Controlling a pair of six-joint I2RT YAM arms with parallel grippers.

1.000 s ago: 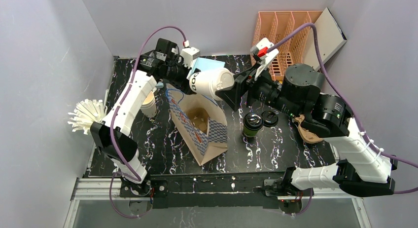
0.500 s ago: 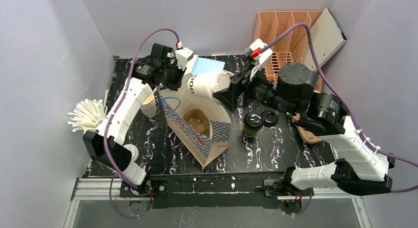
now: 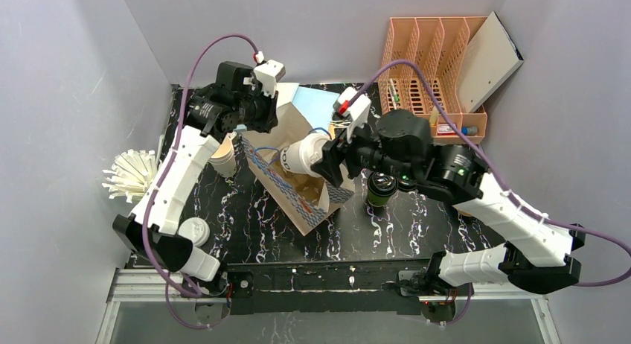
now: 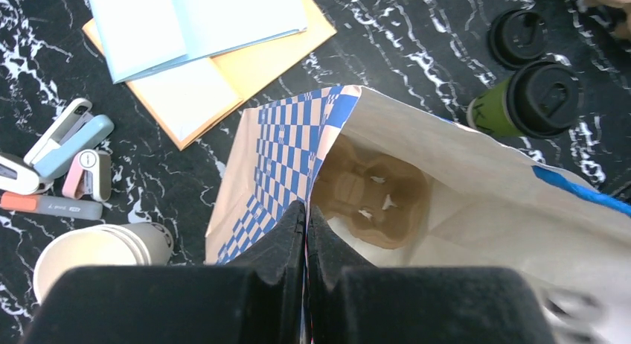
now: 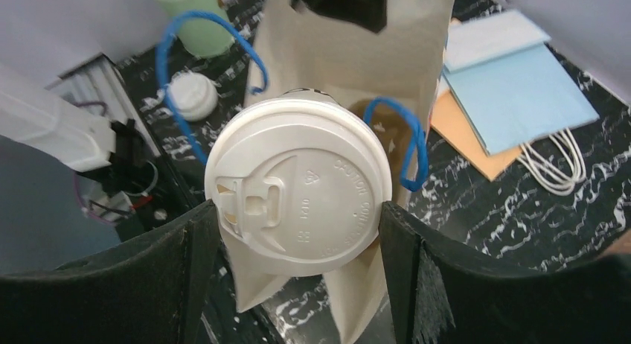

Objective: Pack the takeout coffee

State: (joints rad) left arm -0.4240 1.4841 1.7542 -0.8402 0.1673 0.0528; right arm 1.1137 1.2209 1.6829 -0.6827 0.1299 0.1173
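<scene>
**Left gripper** (image 4: 305, 232) – fully closed, the rim of the bag (image 3: 301, 202) pinched between the 2 fingers. 1 second ago the jaws were spread above the bag; the rim has since been caught and drawn up toward the back-left corner.

**Right gripper** (image 5: 298, 210) – jaws spread wide, 1 finger pressed on each side of the lid of the white cup (image 3: 298, 156). The cup is held on its side, base toward the bag. 1 second ago it was carried higher and further back; it has since been brought down to the bag's mouth, between the blue handles.

**Green cup** (image 3: 380, 191) – upright on the table just right of the bag, black lid on, not held by either gripper. Position unchanged.

**Bag contents** – 1 brown cardboard tray (image 4: 368, 199) lies at the bottom.

**Other items** – a loose black lid (image 3: 406, 182) beside the green cup; stacked cream cups (image 3: 223, 159) left of the bag; papers (image 4: 201, 31) behind it.
</scene>
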